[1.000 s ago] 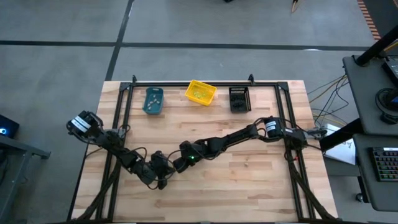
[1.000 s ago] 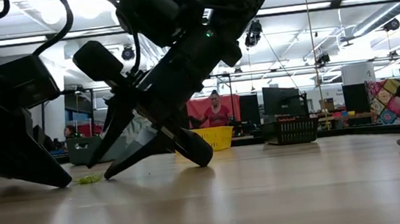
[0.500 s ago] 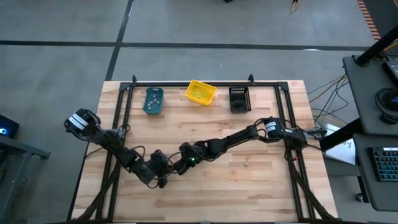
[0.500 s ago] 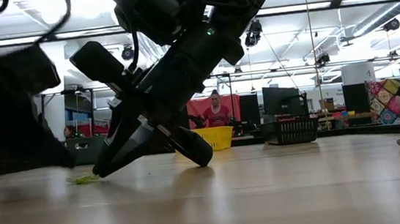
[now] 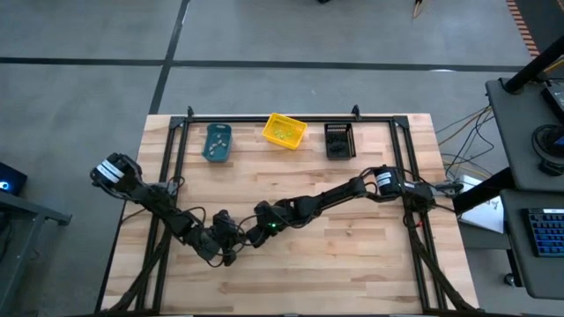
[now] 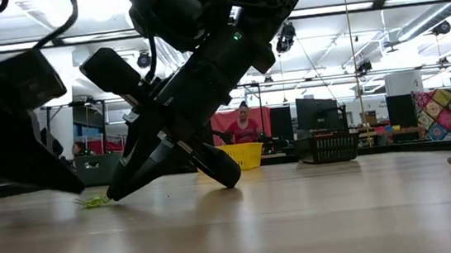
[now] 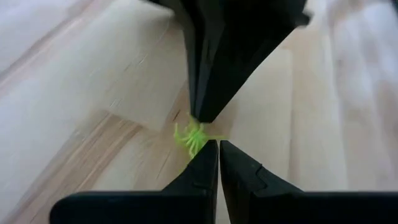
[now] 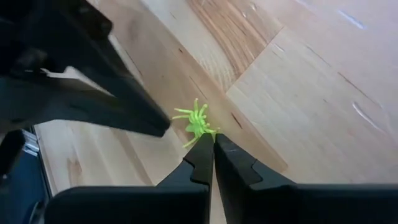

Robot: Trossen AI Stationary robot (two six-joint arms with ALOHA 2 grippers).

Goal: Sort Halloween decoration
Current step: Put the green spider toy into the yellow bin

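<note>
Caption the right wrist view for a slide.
Right hand, shut, tips at a yellow-green spider trinket on the wooden table, left hand opposite.

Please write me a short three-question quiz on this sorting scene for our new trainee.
1. True or false: the green spider lies on the table, outside every bin.
2. In the high view, which bin sits between the other two: A) teal bin, B) yellow bin, C) black bin?
3. Fill in: the tips of the right claw and the left claw both sit right beside the ____.

Key
1. True. It lies on bare wood between the two claws' tips.
2. B.
3. Green spider. Both claws are shut; whether the right claw has pinched a leg cannot be told.
</note>
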